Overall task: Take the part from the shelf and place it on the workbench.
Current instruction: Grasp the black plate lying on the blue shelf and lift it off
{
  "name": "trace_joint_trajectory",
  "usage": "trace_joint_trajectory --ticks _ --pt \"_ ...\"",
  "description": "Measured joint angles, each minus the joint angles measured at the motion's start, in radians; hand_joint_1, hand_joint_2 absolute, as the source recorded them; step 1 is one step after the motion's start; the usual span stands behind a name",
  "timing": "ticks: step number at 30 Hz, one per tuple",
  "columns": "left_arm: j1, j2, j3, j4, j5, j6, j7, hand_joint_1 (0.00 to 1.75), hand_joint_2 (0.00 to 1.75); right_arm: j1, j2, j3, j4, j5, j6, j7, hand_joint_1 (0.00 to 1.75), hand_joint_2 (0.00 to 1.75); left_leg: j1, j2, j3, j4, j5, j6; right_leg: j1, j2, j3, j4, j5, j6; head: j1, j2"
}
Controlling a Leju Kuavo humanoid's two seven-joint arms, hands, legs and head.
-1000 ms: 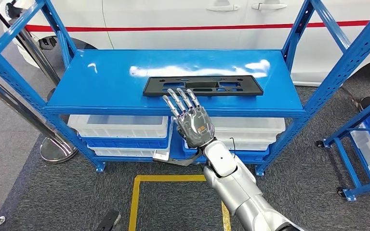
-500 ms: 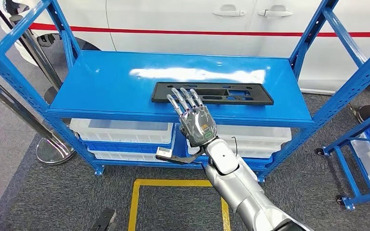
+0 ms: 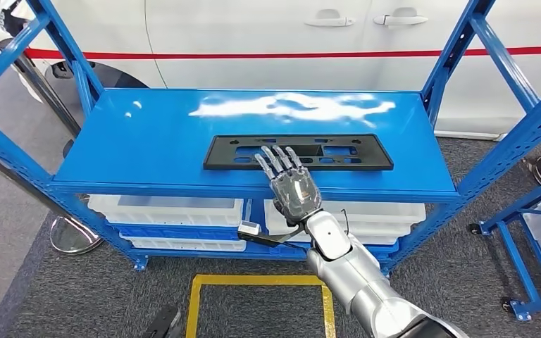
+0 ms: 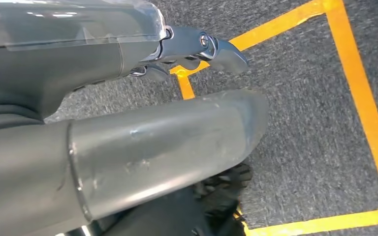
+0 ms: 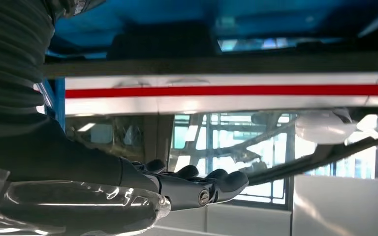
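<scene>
A flat black part [image 3: 356, 152] with several cut-outs lies lengthwise on the blue top shelf [image 3: 141, 141], near its front edge. My right hand [image 3: 293, 185] reaches up from below with its fingers [image 3: 276, 159] stretched out and spread, their tips over the part's near edge at its middle. It holds nothing. The right wrist view has the same hand [image 5: 177, 189] flat and extended toward the shelf. My left hand [image 4: 177, 98] hangs by my side above the grey carpet, thumb and fingers [image 4: 216, 49] loosely apart and holding nothing.
White bins [image 3: 176, 208] fill the lower shelf. Blue uprights [image 3: 489, 42] stand at the shelf corners. A white car [image 3: 253, 28] is close behind. A second blue rack [image 3: 535, 232] stands at right, a metal post base [image 3: 74, 236] at left. Yellow tape [image 3: 253, 282] marks the carpet.
The camera has shifted, so the whole scene sits differently. My right hand has moved down a little, its fingertips still over the part's near edge, still spread.
</scene>
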Motion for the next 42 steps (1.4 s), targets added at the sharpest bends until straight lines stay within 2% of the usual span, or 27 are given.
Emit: trace_joint_trajectory --ticks 1,2,4,6,9,11,12,14,15,16,17,19,20,21,23,25,26,27,29,30,31,32,34,35,37,40,42 --pt "0.002 0.000 0.000 0.000 0.002 0.002 0.002 0.00 0.00 0.001 -0.002 0.000 0.009 -0.002 0.000 0.000 0.00 1.75 0.000 0.000 -0.015 -0.003 0.005 -0.001 0.001 0.002 0.006 0.002 -0.007 0.000 0.000 0.000" --pt "0.002 0.000 0.000 0.000 0.005 0.005 0.005 0.00 0.00 0.001 -0.003 -0.002 0.015 -0.004 0.000 0.000 0.00 1.75 0.000 0.000 -0.012 -0.042 0.038 0.001 0.001 0.004 0.013 0.005 -0.014 0.002 0.000 0.000" --pt "0.002 0.000 0.000 0.000 0.010 0.012 0.009 0.00 0.00 0.001 -0.008 -0.006 0.026 -0.008 0.000 0.000 0.00 1.75 -0.002 0.000 0.022 -0.170 0.136 0.008 0.002 0.006 0.028 0.010 -0.030 0.008 0.000 0.000" --pt "0.000 0.000 0.000 0.000 0.012 0.015 0.011 0.00 0.00 0.001 -0.012 -0.013 0.037 -0.010 0.000 0.002 0.00 1.75 -0.007 0.000 0.046 -0.254 0.179 0.019 0.003 0.005 0.033 0.013 -0.041 0.017 0.000 0.000" --pt "0.001 0.000 0.000 0.000 0.011 0.014 0.009 0.00 0.00 0.001 -0.020 -0.023 0.050 -0.011 -0.001 0.003 0.00 1.75 -0.009 -0.001 0.053 -0.268 0.188 0.033 0.004 0.005 0.034 0.011 -0.050 0.034 0.000 0.000" --pt "-0.001 0.000 0.000 0.000 0.011 0.011 0.004 0.00 0.00 0.000 -0.023 -0.032 0.053 -0.011 -0.001 0.002 0.00 1.75 -0.003 0.000 0.062 -0.277 0.189 0.042 0.005 0.004 0.024 0.042 -0.073 0.044 0.000 0.000" --pt "-0.003 0.000 0.000 0.000 0.010 0.009 0.001 0.00 0.00 -0.001 -0.025 -0.037 0.055 -0.011 -0.001 0.002 0.00 1.75 -0.001 0.001 0.065 -0.280 0.189 0.046 0.004 0.003 0.001 0.089 -0.098 0.048 0.000 0.000" --pt "-0.004 0.000 0.000 0.000 0.008 0.006 -0.002 0.00 0.00 0.001 -0.031 -0.046 0.059 -0.012 -0.001 0.002 0.00 1.75 -0.002 0.000 0.069 -0.281 0.175 0.055 0.001 0.003 -0.073 0.222 -0.147 0.054 0.000 0.000" --pt "-0.003 0.000 0.000 0.000 0.006 0.004 -0.004 0.00 0.00 0.004 -0.034 -0.050 0.062 -0.012 -0.001 0.002 0.00 1.75 -0.002 -0.001 0.071 -0.280 0.166 0.058 0.000 0.002 -0.108 0.274 -0.155 0.056 0.000 0.000" --pt "-0.001 0.000 0.000 0.000 0.003 0.002 -0.006 0.00 0.00 0.007 -0.036 -0.054 0.065 -0.012 -0.001 0.002 0.00 1.75 -0.002 -0.001 0.076 -0.278 0.157 0.059 -0.002 0.002 -0.127 0.293 -0.142 0.058 0.000 0.000" --pt "0.000 0.000 0.000 0.000 0.000 0.000 -0.008 0.00 0.00 0.010 -0.038 -0.059 0.068 -0.012 -0.001 0.001 0.00 1.75 -0.002 -0.001 0.084 -0.276 0.150 0.057 -0.003 0.002 -0.126 0.272 -0.110 0.058 0.000 0.000" --pt "0.002 -0.001 -0.002 0.000 -0.003 -0.002 -0.011 0.00 0.00 0.013 -0.040 -0.073 0.070 -0.015 -0.001 -0.005 0.00 1.75 -0.002 -0.001 0.103 -0.270 0.137 0.051 -0.005 0.002 -0.078 0.152 -0.026 0.055 0.000 0.000" --pt "0.001 -0.002 -0.002 0.000 -0.003 -0.003 -0.012 0.00 0.00 0.015 -0.040 -0.081 0.070 -0.016 -0.001 -0.010 0.00 1.75 -0.003 -0.001 0.110 -0.266 0.132 0.046 -0.003 0.002 -0.051 0.091 0.001 0.052 0.001 0.000" --pt "0.000 -0.002 -0.003 0.000 -0.002 -0.004 -0.012 0.00 0.00 0.018 -0.040 -0.089 0.069 -0.017 -0.001 -0.015 0.00 1.75 -0.004 0.000 0.114 -0.264 0.128 0.041 -0.001 0.002 -0.032 0.050 0.010 0.048 0.000 0.000" --pt "-0.003 -0.003 -0.003 0.000 0.002 -0.004 -0.011 0.00 0.00 0.028 -0.037 -0.108 0.062 -0.018 -0.001 -0.021 0.00 1.75 -0.006 0.000 0.117 -0.266 0.124 0.030 0.006 0.002 -0.021 0.024 -0.001 0.038 0.000 0.000" --pt "-0.003 -0.003 -0.003 0.000 0.005 -0.004 -0.011 0.00 0.00 0.046 -0.031 -0.134 0.041 -0.017 -0.001 -0.024 0.00 1.75 -0.005 0.001 0.118 -0.264 0.116 0.020 0.002 0.001 -0.011 0.013 -0.006 0.027 0.000 0.000" --pt "-0.003 -0.003 -0.003 0.000 0.006 -0.004 -0.013 0.00 0.00 0.058 -0.027 -0.152 0.028 -0.017 -0.001 -0.026 0.00 1.75 -0.004 0.001 0.110 -0.246 0.103 0.015 -0.001 -0.003 -0.004 0.007 -0.008 0.021 -0.001 0.000" --pt "-0.004 -0.003 -0.003 0.000 0.007 -0.004 -0.015 0.00 0.00 0.070 -0.022 -0.172 0.014 -0.015 -0.001 -0.029 0.00 1.75 -0.004 0.001 0.091 -0.206 0.082 0.011 -0.004 -0.007 0.001 0.002 -0.009 0.016 -0.001 0.000" --pt "-0.002 -0.004 -0.003 0.000 0.006 -0.003 -0.018 0.00 0.00 0.093 -0.011 -0.217 -0.011 -0.007 -0.001 -0.037 0.00 1.75 -0.001 0.001 0.022 -0.079 0.029 0.005 -0.003 -0.016 0.004 0.001 -0.013 0.009 -0.001 0.000" --pt "0.001 -0.005 -0.003 0.001 0.005 -0.003 -0.018 0.00 0.00 0.102 -0.006 -0.240 -0.021 -0.003 -0.001 -0.043 0.00 1.75 0.001 0.001 -0.012 -0.022 0.013 0.001 -0.003 -0.019 0.004 0.003 -0.015 0.008 -0.001 0.000" --pt "0.003 -0.005 -0.003 0.001 0.004 -0.002 -0.019 0.00 0.00 0.110 -0.001 -0.263 -0.028 0.000 -0.001 -0.049 0.00 1.75 0.003 0.001 -0.032 0.006 0.015 -0.002 -0.003 -0.020 0.004 0.005 -0.017 0.008 -0.001 0.000" --pt "0.005 -0.005 -0.003 0.001 0.003 -0.001 -0.019 0.00 0.00 0.115 0.004 -0.284 -0.033 0.002 -0.001 -0.054 0.00 1.75 0.005 0.001 -0.032 -0.007 0.037 -0.004 -0.004 -0.021 0.004 0.008 -0.020 0.011 -0.001 0.000" --pt "0.006 -0.005 -0.003 0.001 0.002 0.000 -0.020 0.00 0.00 0.123 0.012 -0.312 -0.040 0.003 -0.001 -0.059 0.00 1.75 0.011 0.002 0.017 -0.126 0.108 -0.007 -0.007 -0.021 0.003 0.018 -0.026 0.020 -0.001 0.000" --pt "0.005 -0.005 -0.004 0.001 0.001 0.001 -0.020 0.00 0.00 0.125 0.015 -0.321 -0.044 0.004 -0.001 -0.060 0.00 1.75 0.011 0.001 0.045 -0.188 0.131 -0.006 -0.006 -0.021 0.001 0.025 -0.030 0.026 -0.001 0.000" --pt "0.004 -0.006 -0.004 0.001 0.000 0.002 -0.021 0.00 0.00 0.128 0.018 -0.335 -0.049 0.006 -0.001 -0.060 0.00 1.75 0.009 0.000 0.071 -0.244 0.142 0.003 -0.003 -0.018 -0.003 0.031 -0.033 0.039 0.000 0.000" --pt "0.004 -0.007 -0.005 0.001 -0.002 0.002 -0.021 0.00 0.00 0.130 0.019 -0.351 -0.053 0.007 -0.001 -0.058 0.00 1.75 0.005 0.001 0.069 -0.247 0.147 0.026 -0.007 -0.014 -0.006 0.031 -0.032 0.058 0.001 0.000" --pt "0.003 -0.008 -0.006 0.001 -0.002 0.003 -0.021 0.00 0.00 0.132 0.018 -0.365 -0.060 0.002 -0.001 -0.062 0.00 1.75 0.007 0.003 0.069 -0.251 0.152 0.040 -0.010 -0.013 -0.030 0.080 -0.063 0.067 0.001 0.000"
